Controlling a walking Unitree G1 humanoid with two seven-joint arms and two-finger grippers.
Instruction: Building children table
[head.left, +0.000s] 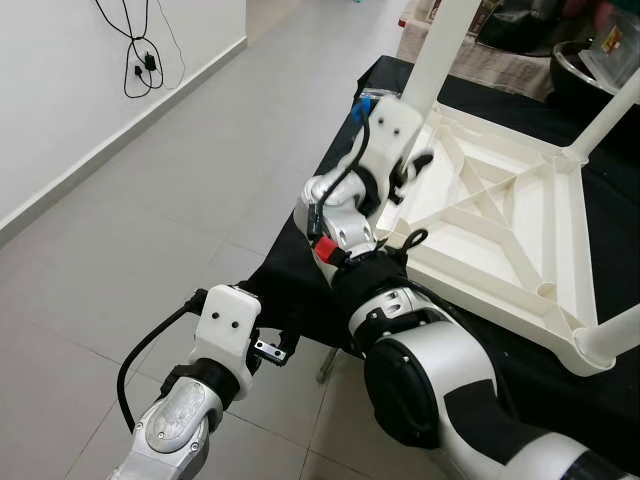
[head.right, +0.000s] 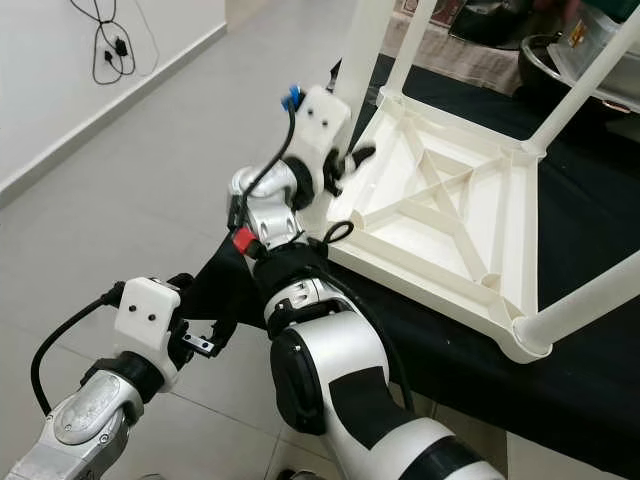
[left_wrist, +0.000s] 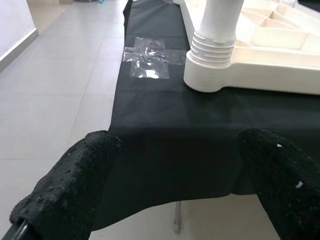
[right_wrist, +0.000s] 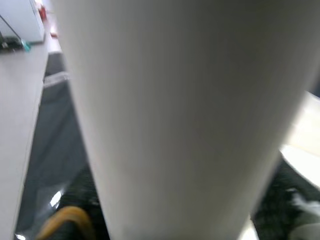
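Observation:
A white plastic children's table lies upside down on a black-clothed surface, ribbed underside up. Its four legs stand up from the corners. My right gripper is well up the near-left leg and looks shut on it; that leg sits very close between the dark fingers in the right wrist view. My left gripper hangs open and holds nothing, low before the cloth's edge, facing a ridged leg base screwed into its corner socket.
Grey tiled floor spreads to the left, with a white wall and dangling black cables. A patch of clear tape is stuck on the cloth. A metal bowl and clutter stand behind the table at the far right.

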